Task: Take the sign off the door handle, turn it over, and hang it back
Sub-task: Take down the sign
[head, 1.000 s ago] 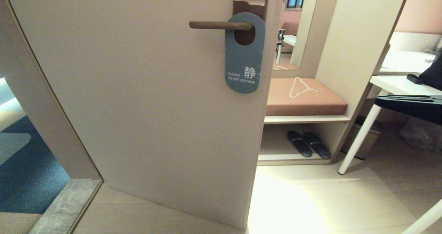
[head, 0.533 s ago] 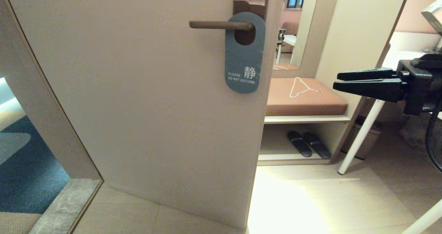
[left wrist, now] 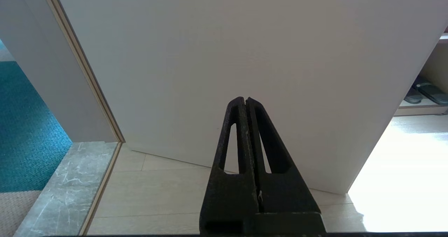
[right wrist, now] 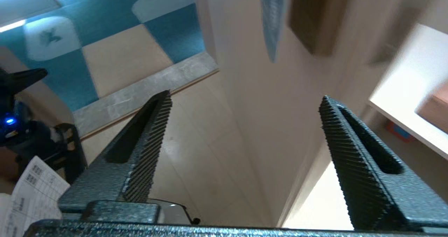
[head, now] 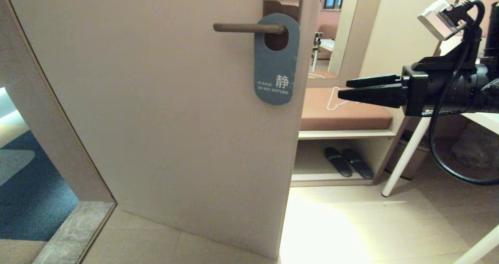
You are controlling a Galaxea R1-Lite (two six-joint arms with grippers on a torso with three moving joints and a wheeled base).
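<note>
The slate-blue sign (head: 275, 61) reading "Please do not disturb" hangs by its hole on the bronze door handle (head: 247, 28), flat against the pale door (head: 163, 112). My right gripper (head: 343, 89) is to the right of the sign at about the height of its lower end, pointing toward it and well apart from it. Its jaws stand wide open with nothing between them. In the right wrist view the sign (right wrist: 272, 16) shows as a blurred blue strip far ahead of that gripper (right wrist: 245, 100). My left gripper (left wrist: 244, 100) is shut and empty, low before the door.
Right of the door's edge is a bench with a brown cushion (head: 343, 114) and a white hanger, slippers (head: 349, 162) below. A white table leg (head: 405, 155) stands under my right arm. The door frame (head: 50, 112) and a marble threshold (head: 74, 232) lie left.
My right arm has come into view from the right and moved left toward the sign. Its jaws have opened wide. The sign and handle have not moved.
</note>
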